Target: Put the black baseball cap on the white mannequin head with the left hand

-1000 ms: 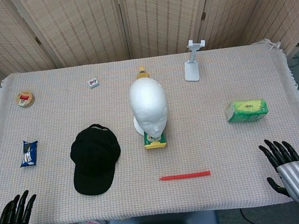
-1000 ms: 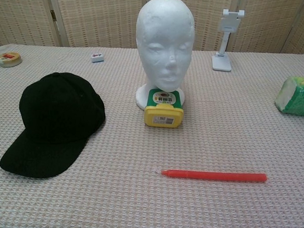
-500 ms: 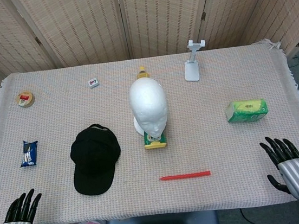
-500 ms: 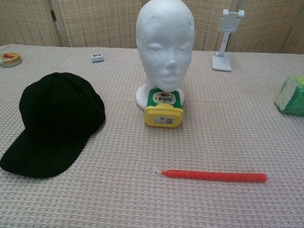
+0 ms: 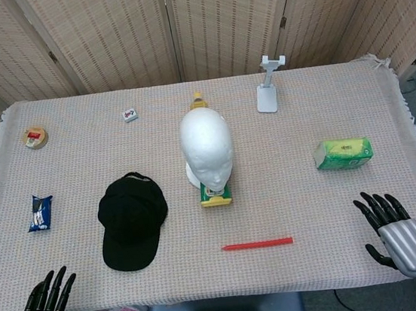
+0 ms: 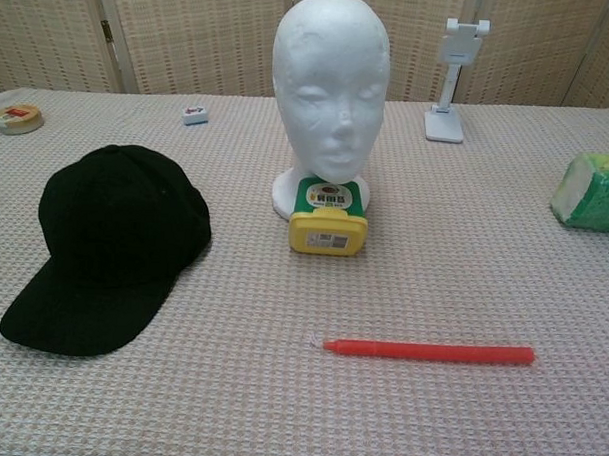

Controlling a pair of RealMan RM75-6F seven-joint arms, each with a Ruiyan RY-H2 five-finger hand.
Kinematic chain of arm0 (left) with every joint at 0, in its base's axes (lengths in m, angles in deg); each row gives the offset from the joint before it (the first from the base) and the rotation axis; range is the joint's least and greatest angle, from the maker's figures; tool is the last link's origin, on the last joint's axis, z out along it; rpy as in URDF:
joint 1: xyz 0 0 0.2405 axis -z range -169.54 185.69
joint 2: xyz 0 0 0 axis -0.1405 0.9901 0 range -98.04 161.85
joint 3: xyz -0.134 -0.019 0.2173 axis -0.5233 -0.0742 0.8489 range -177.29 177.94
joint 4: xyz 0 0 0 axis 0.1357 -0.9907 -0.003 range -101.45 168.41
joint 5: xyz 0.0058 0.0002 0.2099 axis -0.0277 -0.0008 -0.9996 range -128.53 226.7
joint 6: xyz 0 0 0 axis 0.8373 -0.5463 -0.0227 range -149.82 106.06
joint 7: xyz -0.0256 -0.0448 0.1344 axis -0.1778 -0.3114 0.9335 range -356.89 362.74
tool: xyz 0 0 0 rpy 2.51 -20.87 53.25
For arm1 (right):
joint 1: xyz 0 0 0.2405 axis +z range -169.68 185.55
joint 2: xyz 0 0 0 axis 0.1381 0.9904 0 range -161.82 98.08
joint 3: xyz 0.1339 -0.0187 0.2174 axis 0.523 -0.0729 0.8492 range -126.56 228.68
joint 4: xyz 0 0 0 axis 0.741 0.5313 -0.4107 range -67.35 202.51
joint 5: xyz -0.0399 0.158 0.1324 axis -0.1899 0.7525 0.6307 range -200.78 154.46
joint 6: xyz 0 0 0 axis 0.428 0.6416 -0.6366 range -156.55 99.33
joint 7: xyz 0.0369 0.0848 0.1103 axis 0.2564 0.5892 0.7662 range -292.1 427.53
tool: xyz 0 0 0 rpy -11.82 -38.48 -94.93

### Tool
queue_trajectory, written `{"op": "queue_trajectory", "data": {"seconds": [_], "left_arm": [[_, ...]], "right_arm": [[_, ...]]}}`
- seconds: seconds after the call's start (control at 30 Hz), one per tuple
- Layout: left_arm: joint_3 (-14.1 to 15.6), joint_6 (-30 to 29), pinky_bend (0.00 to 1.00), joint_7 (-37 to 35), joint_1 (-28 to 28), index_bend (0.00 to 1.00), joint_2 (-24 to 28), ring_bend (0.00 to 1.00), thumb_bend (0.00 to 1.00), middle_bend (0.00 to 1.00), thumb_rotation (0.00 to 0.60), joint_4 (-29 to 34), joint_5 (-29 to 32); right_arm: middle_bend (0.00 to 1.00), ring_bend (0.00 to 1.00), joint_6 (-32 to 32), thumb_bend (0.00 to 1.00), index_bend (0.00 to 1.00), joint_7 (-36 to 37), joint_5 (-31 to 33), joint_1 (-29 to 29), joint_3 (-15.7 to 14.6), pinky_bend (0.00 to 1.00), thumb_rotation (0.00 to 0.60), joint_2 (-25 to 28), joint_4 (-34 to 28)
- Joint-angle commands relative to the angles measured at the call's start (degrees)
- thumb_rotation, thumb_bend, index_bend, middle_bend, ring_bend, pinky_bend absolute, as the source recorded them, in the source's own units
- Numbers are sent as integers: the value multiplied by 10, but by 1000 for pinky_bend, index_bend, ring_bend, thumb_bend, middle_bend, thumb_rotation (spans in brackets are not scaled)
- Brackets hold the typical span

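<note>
Since a second ago the left hand (image 5: 49, 298) has slid rightward along the near table edge, from the corner toward the cap's side, and the right hand (image 5: 393, 231) has shifted only slightly; nothing on the table has moved.

In the head view, the left hand sits at the near edge with its fingers spread and nothing in them, well short of the black baseball cap (image 5: 132, 219). The cap lies flat on the woven cloth (image 5: 299, 152), crown toward the far side and brim toward the robot, just left of the white mannequin head (image 5: 207, 146). The right hand is likewise spread and empty at the near right. A red candle (image 5: 257, 244) lies in front of the head, and a green pack (image 5: 343, 152) lies to the right.

In the chest view, neither hand shows. The cap (image 6: 114, 243) rests untouched, and the mannequin head (image 6: 331, 84) stands upright and bare, a yellow-lidded jar (image 6: 328, 219) lying against its base.

The step in hand looks like the reach. It would probably go best to come in over the brim, take the cap where brim meets crown so the opening stays facing down, then lift high enough to clear the top of the head before lowering. The foam head may tip if pushed sideways.
</note>
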Motion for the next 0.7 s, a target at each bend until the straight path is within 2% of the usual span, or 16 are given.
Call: {"op": "queue_trajectory", "data": {"seconds": [0.03,0.2,0.47,0.7], "left_arm": [[6,10,263,13,6,97,-13,2,260,0,600,-7,-15],[13,2,366,9,10,145,-39,89,260,75,600,-46,-43],[8,6,391,-19,32,207,-75,128,260,133,600,-96,-56],[-8,41,435,-63,60,241,-105,166,260,166,600,-138,-22]], "right_arm": [[0,0,5,251,0,8,-2,-1,0,0,600,4,1],[0,0,7,251,0,13,-5,-1,-2,0,600,7,1],[0,0,5,252,0,4,-7,-2,-4,0,600,2,1],[0,0,-1,251,0,-3,0,1,-2,0,600,-1,2]]}}
